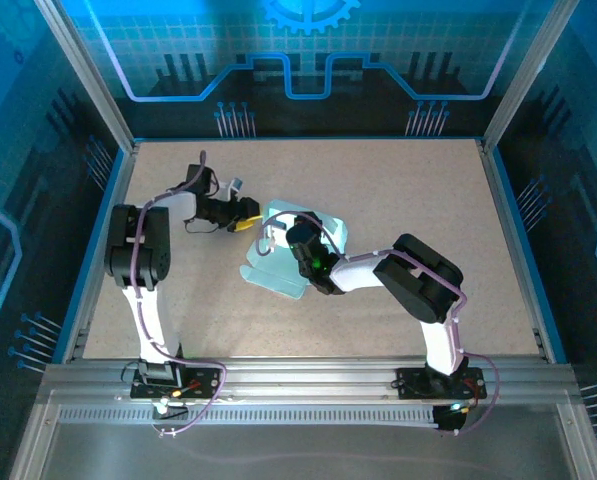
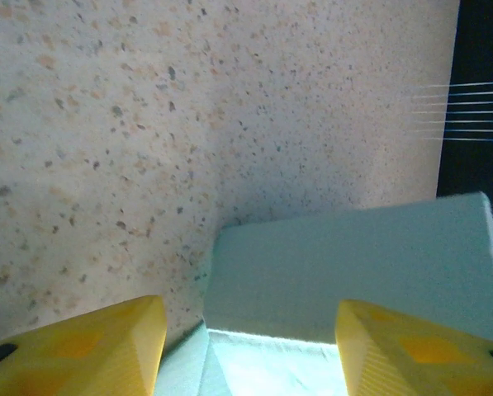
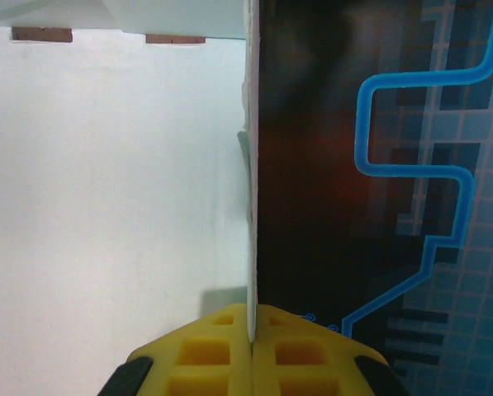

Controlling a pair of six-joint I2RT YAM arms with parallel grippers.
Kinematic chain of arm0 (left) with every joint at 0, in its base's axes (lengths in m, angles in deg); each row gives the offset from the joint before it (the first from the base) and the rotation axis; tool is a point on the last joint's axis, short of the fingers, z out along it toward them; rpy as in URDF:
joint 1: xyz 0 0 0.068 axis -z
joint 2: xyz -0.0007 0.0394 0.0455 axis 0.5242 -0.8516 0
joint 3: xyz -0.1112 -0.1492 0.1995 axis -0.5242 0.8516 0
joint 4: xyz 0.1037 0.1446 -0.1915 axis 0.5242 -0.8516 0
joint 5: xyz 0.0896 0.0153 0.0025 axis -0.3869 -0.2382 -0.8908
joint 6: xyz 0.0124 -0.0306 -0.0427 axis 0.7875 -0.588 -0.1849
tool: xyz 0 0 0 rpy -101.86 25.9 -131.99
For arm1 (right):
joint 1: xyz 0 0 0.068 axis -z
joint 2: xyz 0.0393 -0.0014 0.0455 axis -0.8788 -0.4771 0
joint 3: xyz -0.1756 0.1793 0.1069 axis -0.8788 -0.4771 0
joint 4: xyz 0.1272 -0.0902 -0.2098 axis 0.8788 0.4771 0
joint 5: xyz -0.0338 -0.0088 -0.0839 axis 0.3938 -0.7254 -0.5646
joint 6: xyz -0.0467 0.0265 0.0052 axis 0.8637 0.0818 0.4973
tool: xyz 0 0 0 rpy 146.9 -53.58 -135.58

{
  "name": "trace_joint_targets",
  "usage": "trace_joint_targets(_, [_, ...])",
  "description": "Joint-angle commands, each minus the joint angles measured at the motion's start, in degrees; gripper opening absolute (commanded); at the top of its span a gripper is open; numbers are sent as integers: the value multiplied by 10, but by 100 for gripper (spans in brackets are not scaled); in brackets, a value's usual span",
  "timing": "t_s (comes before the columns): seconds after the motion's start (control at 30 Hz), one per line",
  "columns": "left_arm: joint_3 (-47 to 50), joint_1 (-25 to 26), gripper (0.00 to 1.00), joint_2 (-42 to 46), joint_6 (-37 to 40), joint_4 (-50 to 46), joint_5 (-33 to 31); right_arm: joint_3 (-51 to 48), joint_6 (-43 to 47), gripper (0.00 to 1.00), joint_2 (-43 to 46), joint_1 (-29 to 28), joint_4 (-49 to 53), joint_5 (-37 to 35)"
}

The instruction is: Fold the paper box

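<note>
Right wrist view: your right claw (image 3: 253,326) pinches a panel edge of the paper box (image 3: 114,181), likely steadying it upright; your left claw (image 2: 250,330) stands released, the box just ahead between its fingers (image 2: 89,346).

You're looking at a robot lab cell: a speckled worktop (image 1: 418,200) fenced by aluminium posts (image 1: 86,75), with blue circuit-print panels (image 1: 378,45) behind its far edge.

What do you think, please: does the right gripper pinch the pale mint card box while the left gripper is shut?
Not quite: the left wrist view shows the left gripper open, fingers apart beside the pale mint card box; the right gripper does pinch it.
</note>
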Motion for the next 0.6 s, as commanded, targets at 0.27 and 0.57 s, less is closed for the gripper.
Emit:
trace_joint_targets(0.27, [64, 11, 63, 51, 14, 45, 11, 16, -58, 0, 34, 3, 84, 29])
trace_joint_targets(0.57, [55, 25, 63, 40, 18, 41, 9, 27, -69, 0, 41, 3, 122, 39])
